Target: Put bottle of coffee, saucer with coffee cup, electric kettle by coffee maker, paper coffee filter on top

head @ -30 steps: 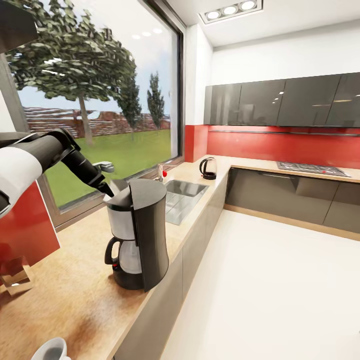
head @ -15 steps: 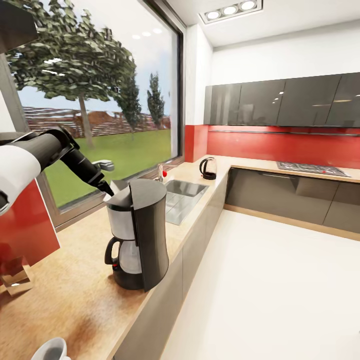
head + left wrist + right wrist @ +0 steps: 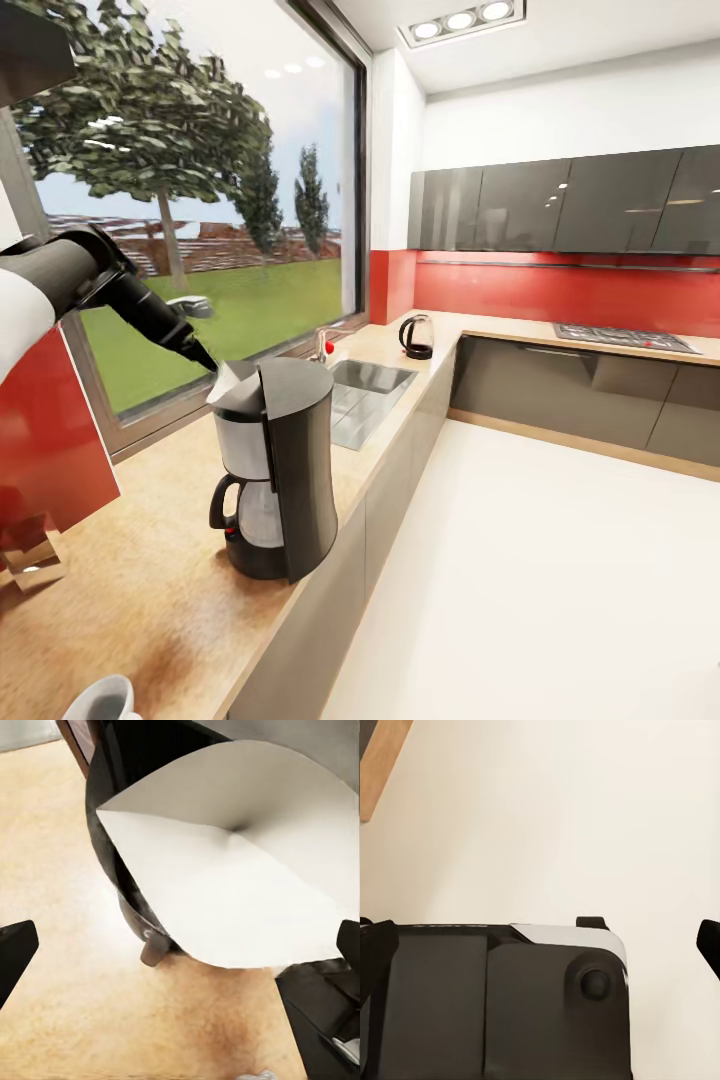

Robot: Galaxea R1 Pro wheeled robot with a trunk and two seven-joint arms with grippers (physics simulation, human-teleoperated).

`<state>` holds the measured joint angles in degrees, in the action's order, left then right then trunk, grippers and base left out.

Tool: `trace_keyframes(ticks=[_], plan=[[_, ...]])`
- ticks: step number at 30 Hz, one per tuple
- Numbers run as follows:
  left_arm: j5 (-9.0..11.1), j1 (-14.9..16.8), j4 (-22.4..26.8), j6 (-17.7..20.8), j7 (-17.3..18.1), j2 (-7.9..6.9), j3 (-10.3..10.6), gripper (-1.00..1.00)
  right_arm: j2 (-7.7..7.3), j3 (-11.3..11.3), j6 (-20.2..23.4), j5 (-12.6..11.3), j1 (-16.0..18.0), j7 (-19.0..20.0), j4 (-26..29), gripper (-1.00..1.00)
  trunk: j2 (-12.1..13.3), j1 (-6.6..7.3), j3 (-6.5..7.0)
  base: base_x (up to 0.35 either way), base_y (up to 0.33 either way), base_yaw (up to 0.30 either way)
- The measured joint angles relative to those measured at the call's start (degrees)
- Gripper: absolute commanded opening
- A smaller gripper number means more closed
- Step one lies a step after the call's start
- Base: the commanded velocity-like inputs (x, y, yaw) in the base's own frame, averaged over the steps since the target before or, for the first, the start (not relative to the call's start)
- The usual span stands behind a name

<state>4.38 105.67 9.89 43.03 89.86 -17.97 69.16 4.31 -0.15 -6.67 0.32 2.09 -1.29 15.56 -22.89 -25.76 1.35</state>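
The black coffee maker stands on the wooden countertop near its front edge. A white paper coffee filter lies on its top, seen close as a broad white cone. My left gripper hangs just above and behind the filter, open, with the filter below its spread fingers and nothing held. The electric kettle sits far down the counter beyond the sink. A white coffee cup shows at the bottom edge. My right gripper is open over the robot's base.
A steel sink with a tap lies between the coffee maker and the kettle. A hob sits on the far counter run. A red panel and a wooden piece stand at the left. A wide pale floor lies to the right.
My left arm has risen a little, still close above the coffee maker. The paper filter stays on the coffee maker's top.
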Motion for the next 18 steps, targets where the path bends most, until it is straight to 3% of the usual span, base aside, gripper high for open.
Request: trace_keyframes(ticks=[6,8,9,11,13,18], plan=[[0.1,2.1,0.0,-0.1,0.0,-0.88,-0.6,1.0,-0.01,0.0,0.0,0.0,0.0,0.0,0.0,1.0,0.0,0.0,0.0,0.0,0.0,0.0],[0.4,2.3,0.2,-0.1,-2.8,-0.87,-2.6,1.0,-0.01,0.0,0.0,0.1,0.0,0.0,0.0,1.0,0.0,0.0,0.0,0.0,0.0,0.0],[1.1,2.4,0.5,-0.3,-7.5,-0.63,-7.6,1.0,-0.02,0.0,0.0,0.1,0.0,0.0,0.1,1.0,0.0,0.0,0.0,0.0,0.0,0.0],[1.4,2.1,0.9,-0.5,-12.7,-0.38,-13.3,1.0,-0.01,0.0,0.0,0.1,0.0,-0.1,0.1,1.0,0.0,0.0,0.0,0.0,0.0,0.0],[1.6,1.9,1.0,-0.5,-14.6,-0.31,-15.2,1.0,-0.02,-0.1,0.0,0.1,0.0,-0.1,0.1,1.0,0.0,0.0,0.0,0.0,0.0,0.0],[1.8,1.6,1.1,-0.6,-16.6,-0.31,-17.1,1.0,-0.11,-0.4,0.1,-0.1,0.0,-0.1,0.2,1.0,0.0,0.0,0.0,0.0,-0.001,0.0]])
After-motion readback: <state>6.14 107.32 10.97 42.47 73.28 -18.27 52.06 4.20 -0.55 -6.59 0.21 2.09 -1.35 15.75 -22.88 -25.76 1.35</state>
